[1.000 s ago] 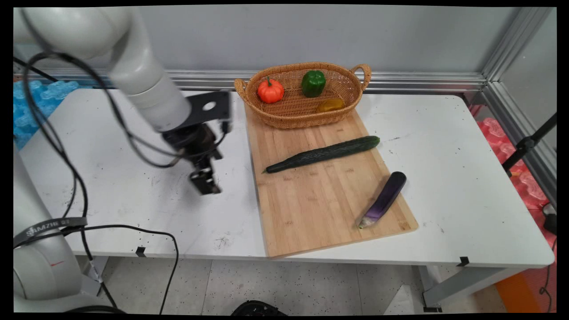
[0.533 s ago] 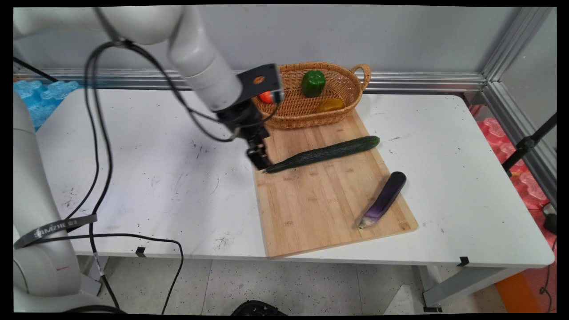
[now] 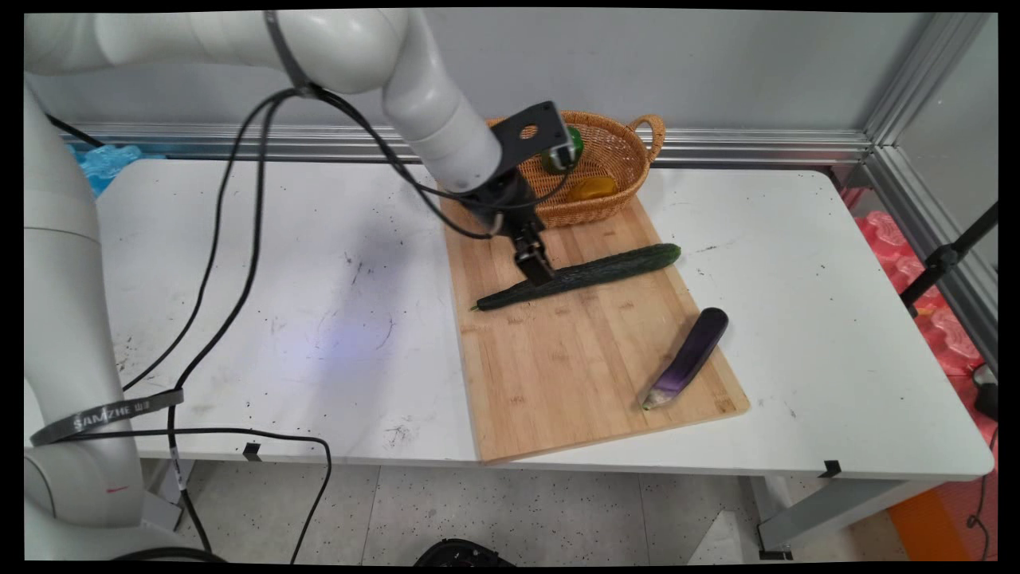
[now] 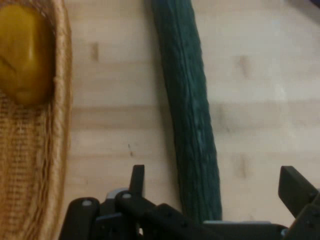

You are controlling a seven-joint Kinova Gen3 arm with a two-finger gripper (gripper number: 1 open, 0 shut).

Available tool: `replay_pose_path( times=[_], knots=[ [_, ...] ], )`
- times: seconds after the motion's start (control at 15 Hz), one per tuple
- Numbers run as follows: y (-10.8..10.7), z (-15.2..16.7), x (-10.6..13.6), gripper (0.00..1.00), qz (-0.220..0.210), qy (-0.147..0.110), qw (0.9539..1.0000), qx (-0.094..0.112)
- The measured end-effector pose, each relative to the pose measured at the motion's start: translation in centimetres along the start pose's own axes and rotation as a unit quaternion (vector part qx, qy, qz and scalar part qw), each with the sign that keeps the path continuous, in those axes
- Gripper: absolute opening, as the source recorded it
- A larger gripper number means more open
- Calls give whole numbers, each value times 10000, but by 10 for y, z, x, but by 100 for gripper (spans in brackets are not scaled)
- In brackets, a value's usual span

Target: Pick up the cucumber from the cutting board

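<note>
Hovering over the board (image 3: 558, 375), the gripper (image 3: 535, 267) hangs above the cucumber (image 3: 590, 273), left of its middle, fingers (image 4: 296, 187) spread wide and holding nothing, the cucumber between them in the hand view. Behind stands the basket (image 3: 617, 151); to the right lies the eggplant (image 3: 692, 355). The risk, I judge: gripped off-centre, the long cucumber could tip or roll.
</note>
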Motion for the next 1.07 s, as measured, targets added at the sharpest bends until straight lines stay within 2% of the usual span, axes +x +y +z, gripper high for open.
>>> replay_pose_path(
  times=[0.33, 1.07],
  knots=[
    [-6, 36, 12, 100, -226, 181, 9996, -47],
    [-15, 83, 14, 100, -455, 281, 9985, -83]
  ],
)
